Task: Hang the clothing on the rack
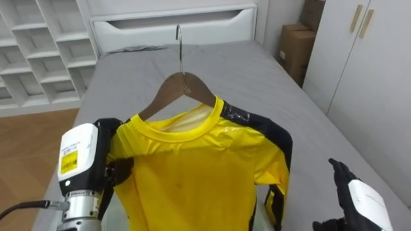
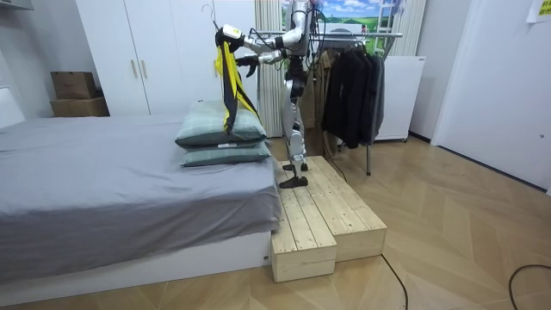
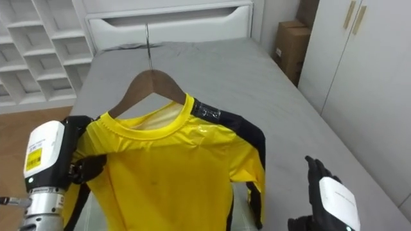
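A yellow shirt (image 1: 192, 173) with black sleeves hangs on a wooden hanger (image 1: 183, 86) whose metal hook (image 1: 180, 48) points up. My left hand (image 1: 119, 168) is at the shirt's left shoulder, its dark fingers curled on the cloth over the hanger's end. My right hand (image 1: 343, 186) is low on the right, apart from the shirt, with straight fingers. In the room view I stand on a wooden platform (image 2: 323, 215) beside the bed and hold the shirt (image 2: 229, 82) up over two pillows (image 2: 219, 129).
The grey bed (image 1: 257, 83) with a white headboard (image 1: 173, 25) lies below the shirt. White shelves (image 1: 38, 51) stand to the left, cardboard boxes (image 1: 295, 48) and a white wardrobe (image 1: 366, 77) to the right. A clothes rack (image 2: 353, 34) with dark garments stands behind me.
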You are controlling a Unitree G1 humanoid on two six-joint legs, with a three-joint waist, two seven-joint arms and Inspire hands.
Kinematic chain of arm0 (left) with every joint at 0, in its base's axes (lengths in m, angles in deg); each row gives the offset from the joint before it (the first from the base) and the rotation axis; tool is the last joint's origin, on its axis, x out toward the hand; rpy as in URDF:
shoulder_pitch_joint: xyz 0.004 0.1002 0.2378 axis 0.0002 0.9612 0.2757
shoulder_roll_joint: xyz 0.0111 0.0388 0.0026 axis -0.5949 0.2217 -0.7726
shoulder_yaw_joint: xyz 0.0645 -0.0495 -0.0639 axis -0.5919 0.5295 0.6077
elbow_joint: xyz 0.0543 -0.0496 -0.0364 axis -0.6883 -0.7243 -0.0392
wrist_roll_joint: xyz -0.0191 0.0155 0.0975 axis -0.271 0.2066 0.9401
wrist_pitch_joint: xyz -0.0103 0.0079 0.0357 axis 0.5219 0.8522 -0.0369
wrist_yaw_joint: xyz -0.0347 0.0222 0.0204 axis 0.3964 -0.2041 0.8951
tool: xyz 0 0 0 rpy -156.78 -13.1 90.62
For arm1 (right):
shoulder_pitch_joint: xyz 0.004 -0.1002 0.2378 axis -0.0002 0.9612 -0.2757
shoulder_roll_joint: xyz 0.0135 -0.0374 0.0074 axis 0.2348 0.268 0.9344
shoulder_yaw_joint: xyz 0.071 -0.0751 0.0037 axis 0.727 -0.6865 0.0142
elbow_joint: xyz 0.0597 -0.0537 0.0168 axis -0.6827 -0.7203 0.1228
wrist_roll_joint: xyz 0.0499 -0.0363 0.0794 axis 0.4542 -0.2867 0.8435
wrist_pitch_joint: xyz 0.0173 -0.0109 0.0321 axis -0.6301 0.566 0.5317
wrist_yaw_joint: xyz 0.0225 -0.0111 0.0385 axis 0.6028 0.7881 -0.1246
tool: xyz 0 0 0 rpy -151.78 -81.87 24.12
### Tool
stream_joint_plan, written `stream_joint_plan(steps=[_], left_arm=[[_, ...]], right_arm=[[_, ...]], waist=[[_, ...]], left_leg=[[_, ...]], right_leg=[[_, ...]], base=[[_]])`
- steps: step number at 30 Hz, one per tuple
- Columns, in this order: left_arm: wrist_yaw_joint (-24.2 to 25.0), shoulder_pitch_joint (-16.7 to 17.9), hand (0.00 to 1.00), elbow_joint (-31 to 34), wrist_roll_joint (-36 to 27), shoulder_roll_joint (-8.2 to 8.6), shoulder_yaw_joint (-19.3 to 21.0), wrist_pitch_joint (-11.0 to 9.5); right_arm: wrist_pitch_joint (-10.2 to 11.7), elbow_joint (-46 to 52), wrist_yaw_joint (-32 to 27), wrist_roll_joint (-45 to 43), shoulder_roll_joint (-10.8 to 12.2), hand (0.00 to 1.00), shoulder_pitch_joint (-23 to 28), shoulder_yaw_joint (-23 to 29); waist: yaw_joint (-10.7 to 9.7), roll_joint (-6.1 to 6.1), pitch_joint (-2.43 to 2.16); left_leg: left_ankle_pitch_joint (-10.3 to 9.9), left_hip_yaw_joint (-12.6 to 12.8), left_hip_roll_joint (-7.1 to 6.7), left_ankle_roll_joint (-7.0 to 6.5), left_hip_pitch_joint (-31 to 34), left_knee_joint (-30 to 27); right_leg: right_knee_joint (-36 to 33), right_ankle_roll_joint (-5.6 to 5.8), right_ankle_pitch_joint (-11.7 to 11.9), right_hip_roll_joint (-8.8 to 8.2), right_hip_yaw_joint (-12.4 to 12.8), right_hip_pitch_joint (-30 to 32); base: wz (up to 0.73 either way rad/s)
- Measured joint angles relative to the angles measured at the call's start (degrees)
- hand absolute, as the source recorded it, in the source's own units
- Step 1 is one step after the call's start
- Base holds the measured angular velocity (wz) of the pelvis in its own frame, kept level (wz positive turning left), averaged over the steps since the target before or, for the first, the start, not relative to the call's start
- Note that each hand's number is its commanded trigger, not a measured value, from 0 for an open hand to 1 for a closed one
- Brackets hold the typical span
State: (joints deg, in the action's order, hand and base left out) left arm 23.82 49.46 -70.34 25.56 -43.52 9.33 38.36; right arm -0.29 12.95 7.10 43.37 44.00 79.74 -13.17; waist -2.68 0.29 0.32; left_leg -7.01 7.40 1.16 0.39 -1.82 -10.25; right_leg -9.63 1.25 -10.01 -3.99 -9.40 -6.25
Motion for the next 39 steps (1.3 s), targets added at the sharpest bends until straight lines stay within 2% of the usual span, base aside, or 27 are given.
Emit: stream_joint_plan(steps=[7,12,22,29,36,39], left_arm=[[0.17,0.92,1.00,2.52,0.83,0.06,-0.28,0.35],[0.72,1.28,1.00,4.35,2.81,0.07,-0.33,0.46],[2.87,1.32,1.00,8.79,7.83,0.06,-0.09,1.20],[5.36,1.34,1.00,10.61,8.82,0.07,-0.10,1.37],[7.52,1.34,1.00,12.98,10.18,0.09,-0.11,1.60],[7.80,1.33,1.00,13.13,11.10,0.81,-0.01,1.64]], right_arm=[[-0.03,6.11,0.16,-1.56,-0.21,0.00,-0.03,-4.15],[0.01,7.66,1.21,-1.35,-0.23,0.00,-0.16,-6.16],[-0.27,13.69,2.78,-1.62,-0.30,0.00,-1.98,-6.12],[-0.25,13.78,2.84,-1.57,-1.46,0.00,-3.75,-6.09],[-0.55,14.37,2.86,-3.24,-2.11,0.00,-6.49,-6.18],[-0.54,14.42,2.87,-3.69,-2.56,0.00,-8.98,-6.17]], waist=[[0.35,-0.14,-0.03],[0.95,-0.66,-0.05],[1.41,-1.04,-0.06],[1.59,-1.14,-0.11],[1.70,-1.19,-0.14],[1.75,-1.27,-0.20]], left_leg=[[0.00,0.14,0.00,0.00,0.07,0.29],[0.00,0.14,0.00,0.00,-0.06,0.42],[0.01,-0.57,-0.05,0.00,0.07,0.30],[0.01,-0.82,-0.08,0.00,0.13,0.31],[0.01,-0.90,-0.08,0.00,0.22,0.23],[0.02,-0.89,-0.04,0.00,0.13,0.15]], right_leg=[[-0.07,0.00,0.00,0.00,-0.17,0.35],[-0.06,0.00,0.00,-0.03,-0.21,0.26],[0.03,0.00,0.00,-0.04,-0.56,-0.09],[0.10,0.00,0.00,-0.03,-0.71,-0.04],[-0.09,0.00,0.00,-0.02,-0.41,0.21],[-0.18,0.00,0.01,-0.02,-0.42,0.13]], base=[[0.00],[0.00],[0.02],[0.01],[0.00],[0.00]])
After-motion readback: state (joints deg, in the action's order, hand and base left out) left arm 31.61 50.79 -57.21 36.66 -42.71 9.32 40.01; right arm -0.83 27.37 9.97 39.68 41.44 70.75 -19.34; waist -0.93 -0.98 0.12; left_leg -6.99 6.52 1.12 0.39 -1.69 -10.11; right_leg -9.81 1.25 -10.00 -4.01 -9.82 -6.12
